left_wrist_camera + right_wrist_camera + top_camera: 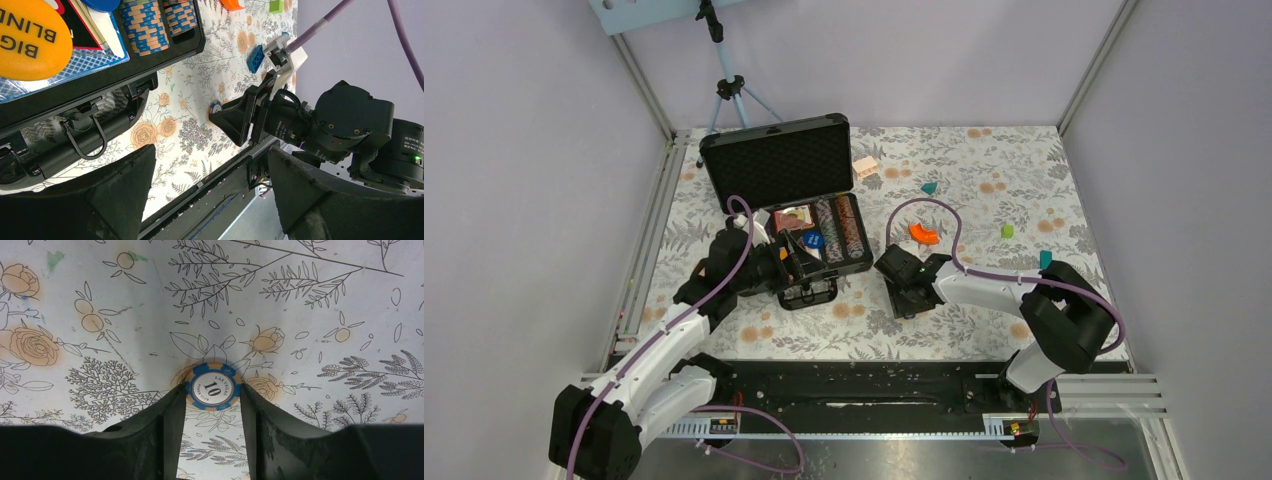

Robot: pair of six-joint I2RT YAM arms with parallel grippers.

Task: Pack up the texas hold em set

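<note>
Two arms are over the floral cloth (984, 310). The briefcase (774, 160) sits at far left-centre with its lid propped upright and foam lining showing. Its tray holds rows of striped chips (842, 228), a blue-backed card deck (75, 65) and an orange "BIG BLIND" disc (30, 40).

The left gripper (796, 268) is at the near edge of the case, just above the black handle (75, 145). Its jaws are spread wide and hold nothing.

The right gripper (906, 288) is tipped down onto the cloth to the right of the case and apart from it. Its two fingers (165, 415) press against both edges of a single poker chip (212, 388). This chip is blue and tan, marked "10", lies flat on the cloth and is pinched narrowly between the fingers.

Loose items on the right half are well clear of both grippers: an orange curved block (924, 235), a teal block (929, 187) and a green block (1007, 231). A pink piece (865, 166) lies just right of the lid. A tripod (729, 90) stands behind the case.
</note>
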